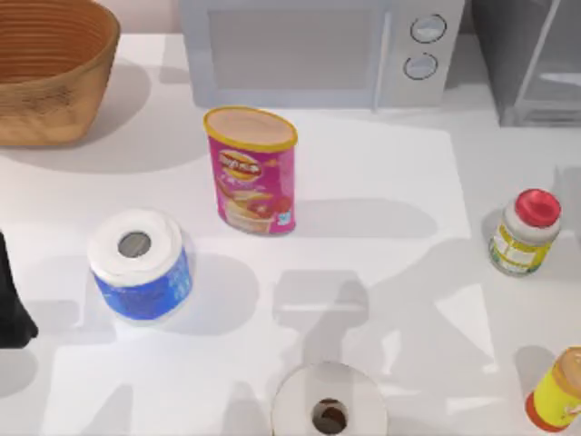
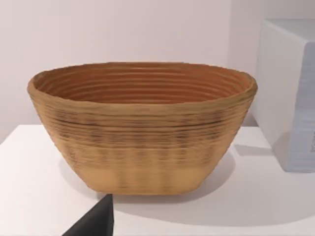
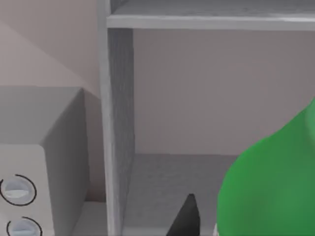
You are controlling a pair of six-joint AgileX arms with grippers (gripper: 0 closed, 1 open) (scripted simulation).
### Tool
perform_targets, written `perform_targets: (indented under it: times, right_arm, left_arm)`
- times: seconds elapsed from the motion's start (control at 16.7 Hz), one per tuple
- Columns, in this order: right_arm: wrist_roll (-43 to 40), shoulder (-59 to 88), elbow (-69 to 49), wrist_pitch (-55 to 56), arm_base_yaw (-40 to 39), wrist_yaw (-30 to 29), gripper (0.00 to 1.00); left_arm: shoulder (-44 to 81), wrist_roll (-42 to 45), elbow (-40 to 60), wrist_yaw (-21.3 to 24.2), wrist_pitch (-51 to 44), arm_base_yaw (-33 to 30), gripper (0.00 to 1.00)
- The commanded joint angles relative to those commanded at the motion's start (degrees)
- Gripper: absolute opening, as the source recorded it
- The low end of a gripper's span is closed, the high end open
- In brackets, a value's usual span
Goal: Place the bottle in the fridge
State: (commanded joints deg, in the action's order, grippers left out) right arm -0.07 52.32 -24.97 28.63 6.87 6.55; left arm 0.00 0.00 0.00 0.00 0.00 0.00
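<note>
The green bottle (image 3: 268, 187) looms close in the right wrist view, with one dark finger (image 3: 186, 219) of my right gripper (image 3: 231, 228) beside it; the gripper looks shut on the bottle. Right behind it the fridge (image 3: 197, 113) stands open, showing its grey inner floor, back wall and pale frame bar. From above, the fridge (image 1: 526, 64) sits at the table's far right corner. My left gripper (image 1: 11, 309) is parked at the table's left edge.
A microwave (image 1: 318, 50) stands left of the fridge, a wicker basket (image 1: 50, 68) far left. A pink chips can (image 1: 252, 173), two paper rolls (image 1: 141, 263) (image 1: 329, 413), a red-lidded jar (image 1: 525, 232) and a yellow jar (image 1: 558, 391) stand on the table.
</note>
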Motion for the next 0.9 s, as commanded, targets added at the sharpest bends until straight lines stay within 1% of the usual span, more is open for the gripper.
perform_targets:
  times: [0.9]
  right_arm:
    - [0.56,44.4,-20.2,23.25,6.01,5.26,0.01]
  left_arm:
    - [0.0,0.0,0.0,0.0,0.0,0.0,1.0]
